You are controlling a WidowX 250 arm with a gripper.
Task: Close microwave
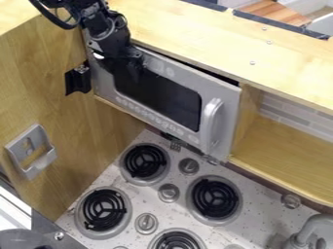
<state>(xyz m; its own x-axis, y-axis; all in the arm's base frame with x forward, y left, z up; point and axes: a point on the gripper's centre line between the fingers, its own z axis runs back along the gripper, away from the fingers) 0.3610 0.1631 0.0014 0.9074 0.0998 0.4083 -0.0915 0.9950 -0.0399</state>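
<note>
Pale wood counter (195, 36) runs along the top of the microwave door (221, 92); speckled stovetop (185, 194) with coil burners (216, 198) and knobs (168, 192) lies below it. Wood side panel (39, 78) to its left, with a grey plastic holder (31, 151) hung low on it; wooden shelf (292, 151) to its right, faucet (312, 233) farther down that side. The door itself sits in its wooden housing, dark window (172, 99) facing out, curved handle (212, 119) at its right end. My arm (98, 22) comes in over the door's upper left corner, gripper (123, 62) in front of the left part of the panel, well apart from the handle. Can't tell from here whether the pincer is apart or together; black on dark glass. Contact with the door: can't tell either. Progress, my read: closing looks nearly or fully done, the door roughly in line with its housing. Dark gap along the top edge, so I wouldn't swear it's flush. What's left, I'd judge: perhaps a light push near the handle side, then backing the arm clear.
</note>
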